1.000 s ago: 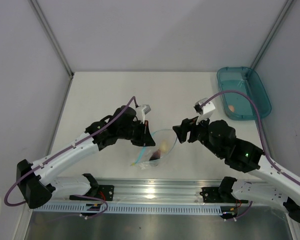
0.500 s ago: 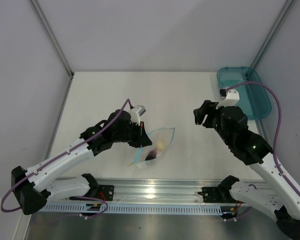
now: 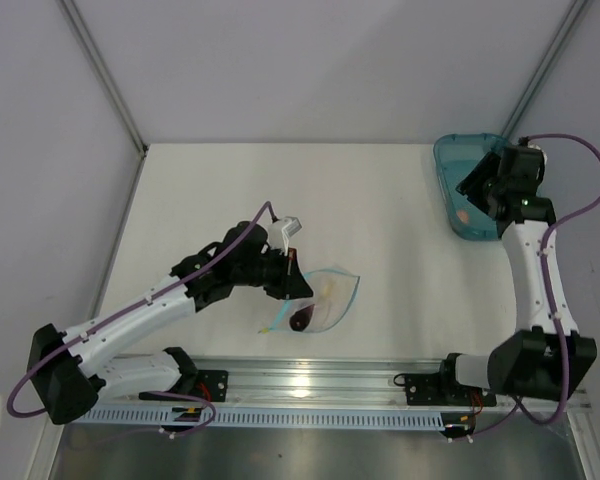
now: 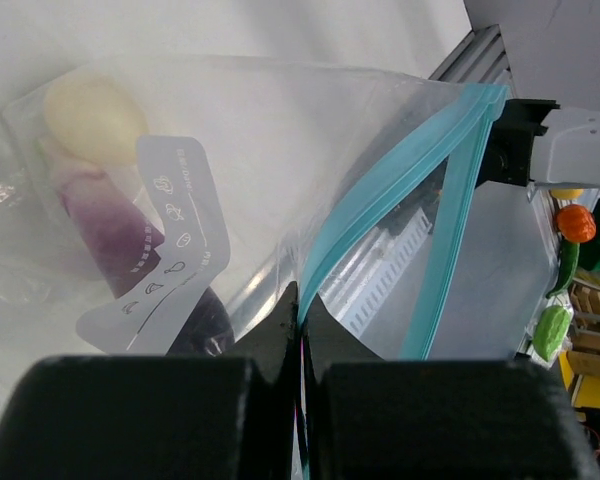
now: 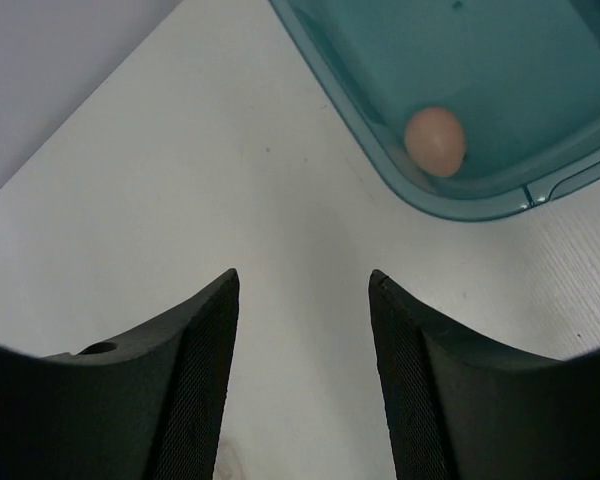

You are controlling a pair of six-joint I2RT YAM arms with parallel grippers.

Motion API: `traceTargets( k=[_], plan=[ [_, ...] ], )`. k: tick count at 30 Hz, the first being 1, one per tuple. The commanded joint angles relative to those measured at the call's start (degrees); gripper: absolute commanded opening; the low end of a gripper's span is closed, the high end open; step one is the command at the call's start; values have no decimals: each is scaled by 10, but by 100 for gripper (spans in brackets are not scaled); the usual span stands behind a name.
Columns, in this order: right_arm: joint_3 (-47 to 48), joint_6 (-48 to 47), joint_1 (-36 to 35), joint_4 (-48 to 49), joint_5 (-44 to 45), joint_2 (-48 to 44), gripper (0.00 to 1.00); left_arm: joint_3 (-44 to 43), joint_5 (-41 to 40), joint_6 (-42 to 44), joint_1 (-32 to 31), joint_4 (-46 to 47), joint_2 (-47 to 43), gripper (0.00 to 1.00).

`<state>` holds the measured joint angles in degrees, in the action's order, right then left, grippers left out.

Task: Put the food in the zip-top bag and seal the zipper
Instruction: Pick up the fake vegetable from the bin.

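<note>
From above, the zip-top bag (image 3: 332, 298) lies on the white table (image 3: 380, 200), near the front. The left gripper (image 3: 292, 272) is at the bag's left edge. Inside the bag you can see a dark purple piece (image 3: 302, 318) and a cream piece (image 3: 327, 288). Far off in the right back corner sits the teal tray (image 3: 465, 160), with one peach-pink ball (image 3: 464, 215) in it. The right gripper (image 3: 475, 192) hangs over the tray. From up here you cannot tell how either pair of jaws stands.

The left wrist camera shows more. The left jaws are pinched tight on the teal zipper (image 4: 400, 170), at one end of it. The two blue strips spread apart, so the bag's mouth is open. This view also shows the bag's white label (image 4: 175, 240), and the food pressed close together at the bottom of the bag.

The right wrist camera looks down at the tray's near corner. The right jaws stand apart with nothing between them, only bare table below. The ball lies just ahead, inside the tray, and nothing is touching it.

So I think some food is packed. The ball is left to go in, and then the zipper needs pressing shut.
</note>
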<state>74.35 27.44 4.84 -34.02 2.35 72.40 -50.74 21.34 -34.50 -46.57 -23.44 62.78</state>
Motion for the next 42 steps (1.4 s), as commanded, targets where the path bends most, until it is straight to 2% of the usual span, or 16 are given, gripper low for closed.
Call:
traceTargets(
  k=[1,9,14,19,24,28,42],
  plan=[
    [69,25,49,-10,-67,67,58,3,35,8,4,37,5,1],
    [192,3,111,-37,-73,244,62,-3,56,24,4,36,3,1],
    [281,-7,129,-61,-70,338,67,-1,41,36,4,33,0,0],
    [317,-30,129,-95,-55,418,71,5,41,49,4,33,1,1],
    [302,-57,127,-90,-46,440,79,7,35,61,8,32,7,1],
    [283,-67,125,-81,-41,446,82,13,48,57,10,47,12,1],
    [252,-65,125,-64,-63,476,84,23,56,48,12,60,13,1]
  ],
)
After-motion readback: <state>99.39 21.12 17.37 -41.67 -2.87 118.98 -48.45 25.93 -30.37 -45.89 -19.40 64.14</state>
